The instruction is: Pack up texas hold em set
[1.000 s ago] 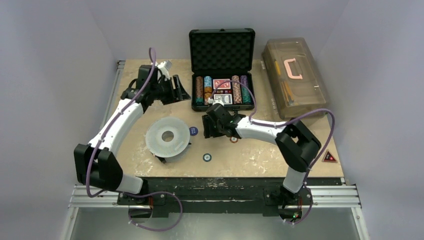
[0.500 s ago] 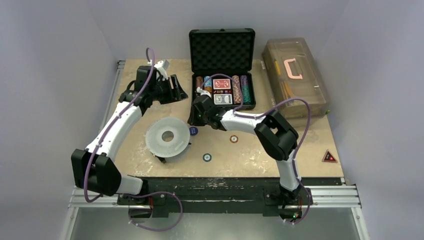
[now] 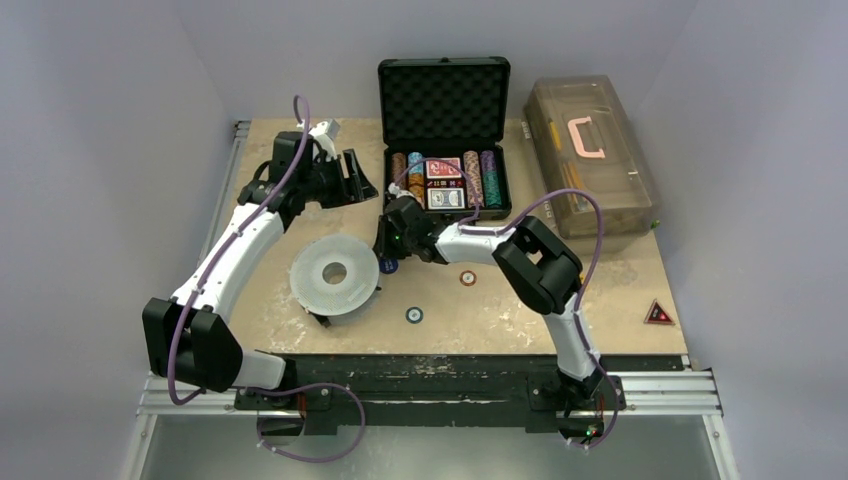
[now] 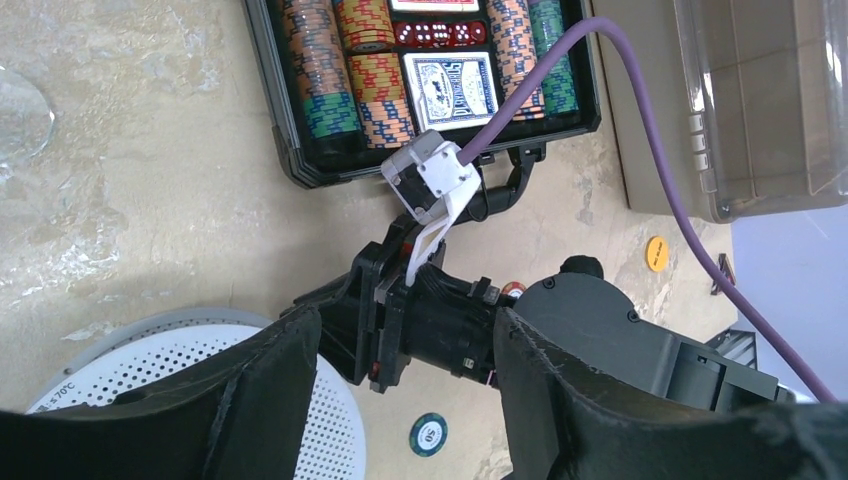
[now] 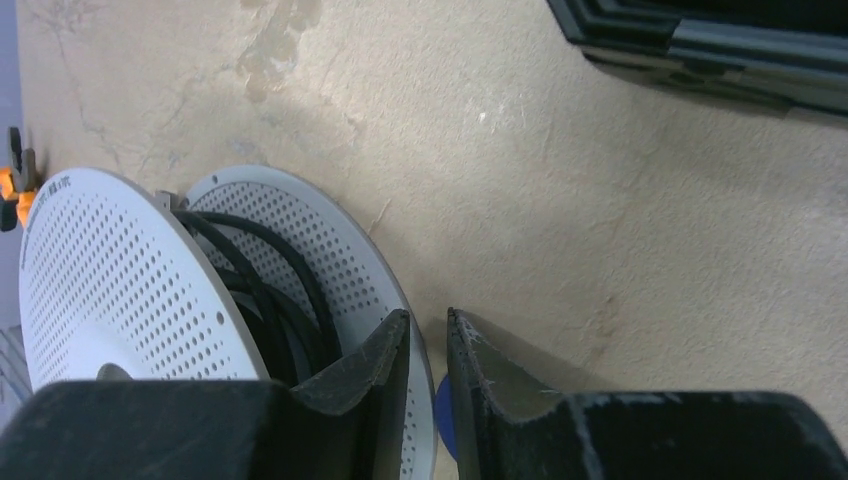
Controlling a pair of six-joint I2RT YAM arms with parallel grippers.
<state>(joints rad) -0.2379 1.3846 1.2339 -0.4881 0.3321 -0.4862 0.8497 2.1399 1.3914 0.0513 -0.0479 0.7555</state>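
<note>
Since the right gripper (image 5: 428,318) is down on the table (image 3: 520,310) with its fingers pressed nearly together over a sliver of blue, I read this step as picking up the blue button (image 3: 388,266) to drop it in the case. It looks like they're shut over the button, not gripping it. Only a small bit of blue shows in the gap, so I wouldn't count on a hold yet.

Tricky bit: the button sits right against the right edge of the perforated spool (image 3: 335,272), and in the wrist view one finger is just about touching the spool's rim. So once it's gripped, lift straight up first, slowly, and only then swing far and right toward the black briefcase (image 3: 445,100). It stands open at the far side of the table, with the chip rows (image 3: 400,177) and card decks (image 3: 444,168) in the tray. A sideways drag could nudge the spool or flip the button out.

The left gripper (image 3: 355,178) hangs spread and empty just left of the case, so mind the two arms around that corner. Come in over the tray's near wall, get low, then let go. The orange button (image 3: 467,278) and green button (image 3: 414,315) lie loose nearer the arms, so they're probably next.
</note>
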